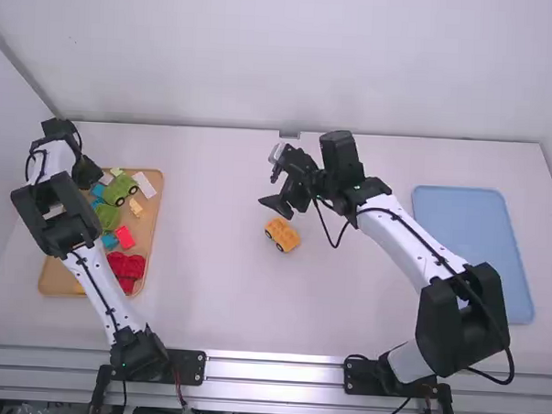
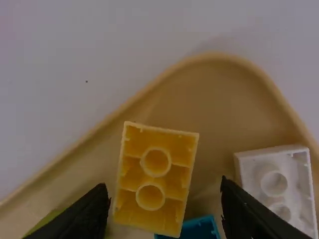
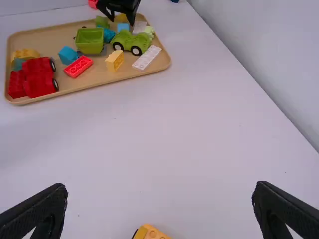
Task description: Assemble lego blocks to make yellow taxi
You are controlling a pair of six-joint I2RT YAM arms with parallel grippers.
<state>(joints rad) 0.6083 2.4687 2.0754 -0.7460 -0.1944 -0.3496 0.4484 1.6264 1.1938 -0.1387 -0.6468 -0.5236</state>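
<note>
High view, from above: white table (image 1: 371, 330), with pale blue panel (image 1: 471, 243) lying at right and tan tray (image 1: 58, 275) at left, lengthwise from near to far. Poised over the table's middle, right gripper (image 1: 277, 181), released, with nothing grasped and fingers wide apart in the right wrist view. Down over the tray's far end, left gripper (image 1: 87, 173), likewise released, with fingers spread to either side of a brick in the left wrist view. On the bare table near the right gripper, yellow car base (image 1: 282, 234): warm orange-yellow, squat and boxy, studded on top, dark wheels along one side. Sitting diagonally, long axis running from far left to near right; impossible to tell front from back. In the tray, green car (image 1: 121, 189), with dark wheels, and beyond the left gripper's fingertips and between them, yellow brick (image 2: 155, 184), upside down: plain yellow, oblong, open underside facing the camera, two round tubes inside. Long axis running out from between the fingers towards the tray's rim, slightly slanted to them; close by, white brick (image 2: 273, 184), also showing hollow underside. Beside the green car, pale yellow block (image 3: 114, 60), smaller, with a sloped look; exact heading hard to tell.
</note>
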